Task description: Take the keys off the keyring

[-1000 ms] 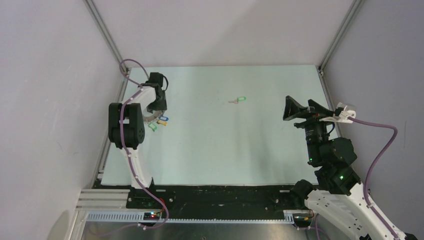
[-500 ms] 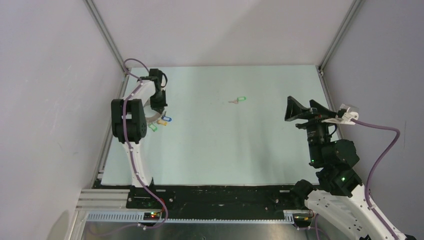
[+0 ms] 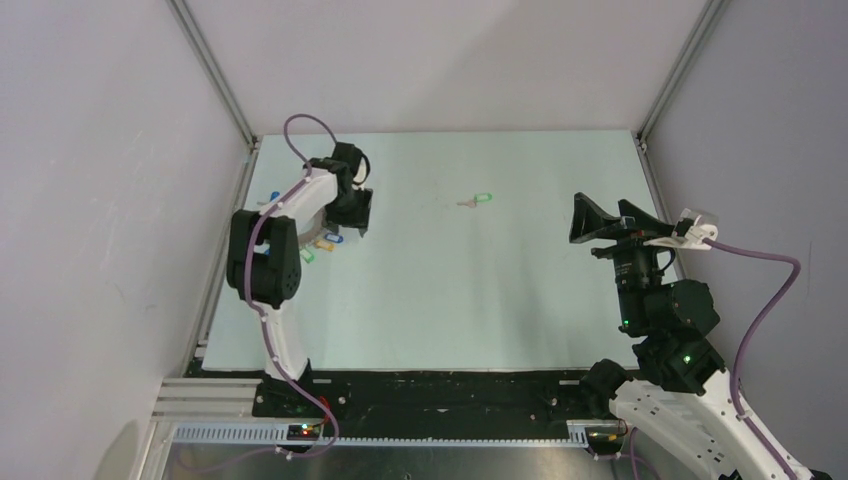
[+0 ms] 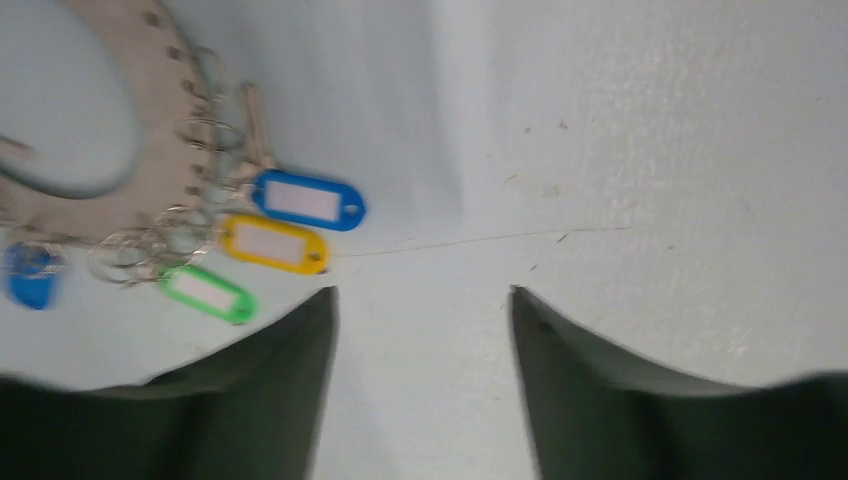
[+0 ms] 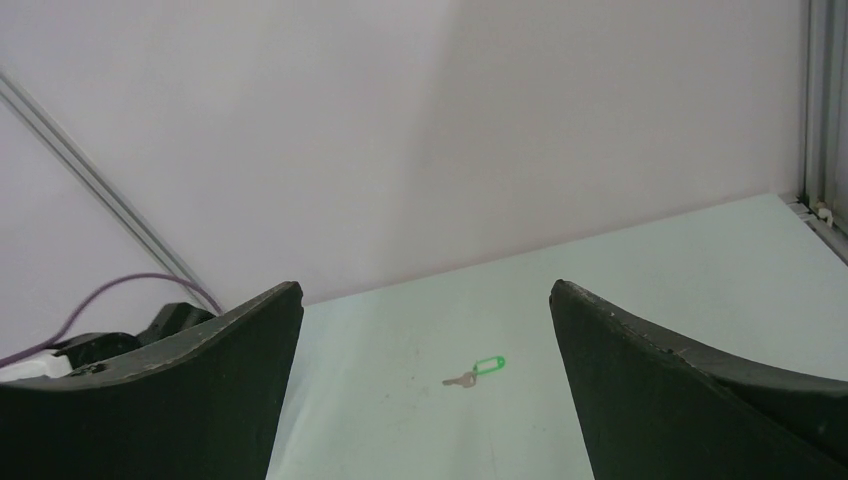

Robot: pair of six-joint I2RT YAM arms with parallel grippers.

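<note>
Swinging rightward, the left gripper [image 4: 420, 300] came away empty, jaws partly apart; the keys [image 4: 272, 243] stayed on the keyring [image 4: 170, 130] by the table's [image 3: 450, 300] left edge, so nothing new was freed; the right gripper [image 5: 425, 290] gaped wide.

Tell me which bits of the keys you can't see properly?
- Keyring: left wrist view, blurred, cut off by the top and left edges; top view, mostly hidden under the left arm.
- Blue tag at far left: left wrist view, cut by the frame edge.
- Loose green-tagged key: too small in the top and right wrist views to show its teeth.
</note>
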